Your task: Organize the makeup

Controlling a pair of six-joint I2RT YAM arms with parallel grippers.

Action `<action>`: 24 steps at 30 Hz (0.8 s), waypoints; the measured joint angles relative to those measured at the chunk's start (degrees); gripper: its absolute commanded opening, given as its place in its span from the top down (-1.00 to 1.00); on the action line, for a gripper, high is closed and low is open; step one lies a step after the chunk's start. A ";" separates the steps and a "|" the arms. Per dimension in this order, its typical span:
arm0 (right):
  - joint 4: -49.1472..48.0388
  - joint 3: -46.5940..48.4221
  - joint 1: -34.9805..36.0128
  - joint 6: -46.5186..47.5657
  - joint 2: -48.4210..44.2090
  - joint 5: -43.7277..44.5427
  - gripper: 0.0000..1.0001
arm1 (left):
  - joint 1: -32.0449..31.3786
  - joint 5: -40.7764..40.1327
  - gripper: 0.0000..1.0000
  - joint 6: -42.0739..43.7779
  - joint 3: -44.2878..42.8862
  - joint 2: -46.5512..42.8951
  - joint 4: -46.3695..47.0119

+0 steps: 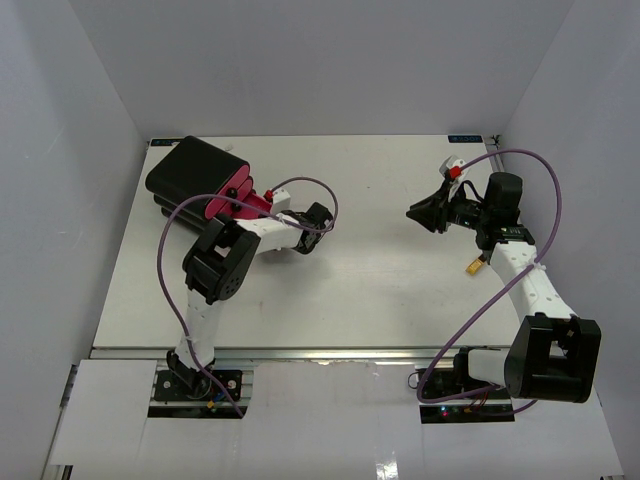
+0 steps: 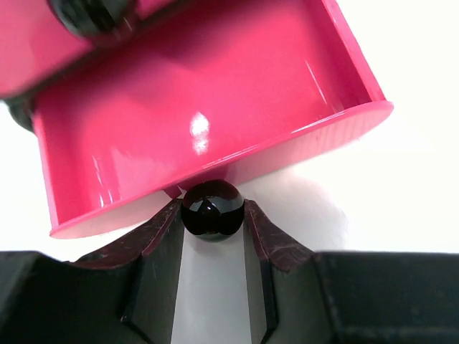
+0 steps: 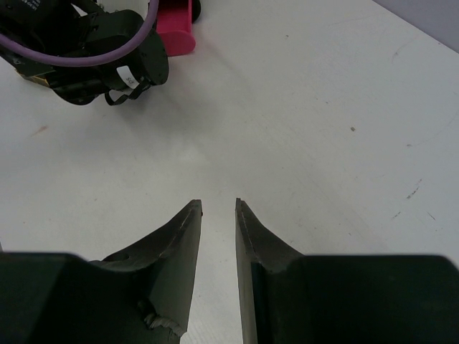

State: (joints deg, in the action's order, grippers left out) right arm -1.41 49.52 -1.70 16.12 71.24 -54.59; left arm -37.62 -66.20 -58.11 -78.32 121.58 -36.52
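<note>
Done: pink drawer of the black case sticks out open (looks empty).
Still to do: everything; no makeup shows anywhere.
Drawer: front faces the left gripper; long side runs along that front.
Left gripper: pinches the round black knob.
Right gripper: partly open, empty, above the table.

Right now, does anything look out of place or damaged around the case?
Nothing spilled or broken. The pink drawer of the case stands pulled out, bare where visible, with the left pincer closed on its black knob. The right pincer is partly open, holding nothing.
</note>
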 measured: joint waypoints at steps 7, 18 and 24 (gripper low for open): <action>0.03 0.00 -0.22 0.32 0.02 0.00 0.30 | -1.05 3.79 -0.50 -2.50 0.08 -0.79 -1.08; 1.19 0.02 -0.22 1.27 0.20 -0.02 -0.18 | -2.08 9.39 -0.96 -2.65 -0.14 -2.92 -0.36; 3.80 0.39 -0.25 2.53 0.42 0.65 -0.40 | -2.36 21.21 -0.96 1.97 1.47 -7.21 0.61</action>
State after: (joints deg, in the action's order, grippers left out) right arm 2.39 49.90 -1.94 18.65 71.67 -53.94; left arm -39.99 -44.99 -56.14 -76.85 114.37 -35.91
